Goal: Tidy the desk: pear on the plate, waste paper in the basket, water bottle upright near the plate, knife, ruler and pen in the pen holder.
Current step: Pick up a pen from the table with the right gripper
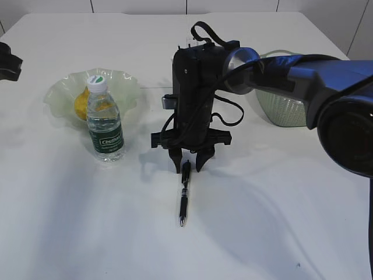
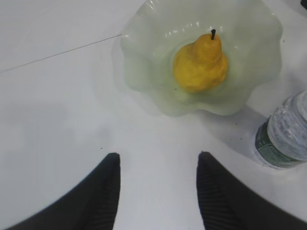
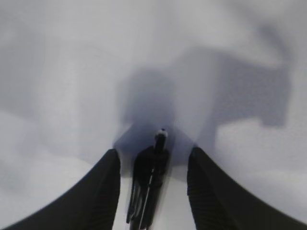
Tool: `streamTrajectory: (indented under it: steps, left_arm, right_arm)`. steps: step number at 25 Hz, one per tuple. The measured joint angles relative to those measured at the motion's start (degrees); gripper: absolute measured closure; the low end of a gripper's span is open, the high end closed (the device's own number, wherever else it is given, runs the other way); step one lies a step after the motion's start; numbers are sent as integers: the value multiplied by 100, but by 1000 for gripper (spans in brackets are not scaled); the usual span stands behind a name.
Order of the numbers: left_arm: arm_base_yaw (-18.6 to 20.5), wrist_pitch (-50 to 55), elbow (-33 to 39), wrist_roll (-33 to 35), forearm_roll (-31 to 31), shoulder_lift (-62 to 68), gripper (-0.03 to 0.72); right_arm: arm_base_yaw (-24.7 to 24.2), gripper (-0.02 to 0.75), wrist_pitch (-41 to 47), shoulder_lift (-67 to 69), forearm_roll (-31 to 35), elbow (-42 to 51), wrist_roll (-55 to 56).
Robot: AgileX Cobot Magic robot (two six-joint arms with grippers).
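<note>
looking at your right gripper point(image 1: 188, 166), you have its two black fingers point(image 3: 103, 191) parted with the pen point(image 1: 184, 192) lying between them, its upper end in the gap and its tip pointing toward the near edge of the desk point(image 1: 280, 221). in the right wrist view the pen sits in the middle of the gap with space on both sides, so the jaws stand apart and are not clamped on it; the pen rests flat on the white top. your right arm reaches in from the right side, bends at the wrist, and points the gripper straight down over the pen.

your left gripper point(image 2: 158, 191) is also parted and holds nothing, hovering over bare desk just short of the plate point(image 2: 144, 62). the pear point(image 2: 200, 64) lies in that plate, stem away from the gripper. the water bottle point(image 1: 105, 119) stands upright, just in front of the plate. the basket point(image 1: 285, 108) sits behind your right arm, partly hidden.
</note>
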Motion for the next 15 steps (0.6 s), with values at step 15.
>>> streamTrajectory:
  steps: [15]
  left_arm:
    - [0, 9, 0, 0, 0, 0, 325]
  right_arm:
    - [0, 391, 0, 0, 89, 0, 14]
